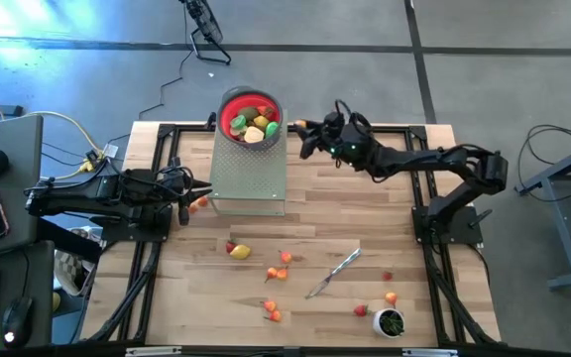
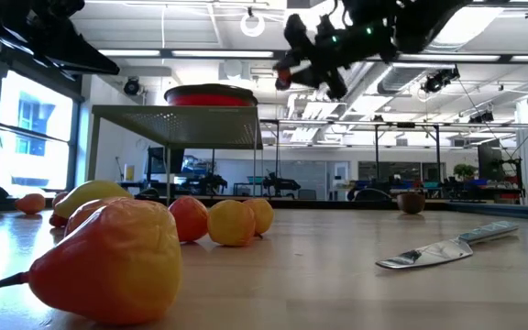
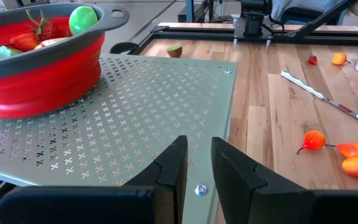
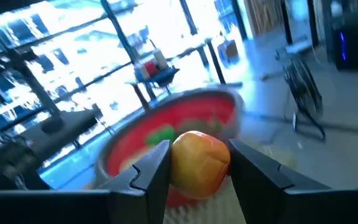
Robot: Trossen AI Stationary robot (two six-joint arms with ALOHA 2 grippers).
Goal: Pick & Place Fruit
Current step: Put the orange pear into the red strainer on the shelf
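A red bowl (image 1: 251, 117) with several fruit pieces in it stands on a perforated metal stand (image 1: 249, 174) at the table's far side. My right gripper (image 1: 307, 136) hovers high, just right of the bowl, shut on an orange-yellow fruit (image 4: 197, 165); the bowl (image 4: 135, 146) lies beyond it. My left gripper (image 3: 196, 167) waits at the stand's near left corner, open by a narrow gap and empty. Loose fruit (image 1: 238, 251) (image 1: 284, 260) (image 1: 271, 309) lie on the wooden table; in the low view they (image 2: 108, 261) rest close to the camera. My right gripper pinches the orange-yellow fruit (image 4: 190, 177) between its two fingers (image 4: 153, 171), one on each side of it. The fruit is lifted clear, high above the table and level with the bowl's rim.
A silver knife (image 1: 333, 273) lies near the table's middle. A small white cup with green contents (image 1: 390, 322) stands at the near right, with more small fruit (image 1: 361, 310) (image 1: 391, 297) beside it. Two orange pieces lie by the stand's left side.
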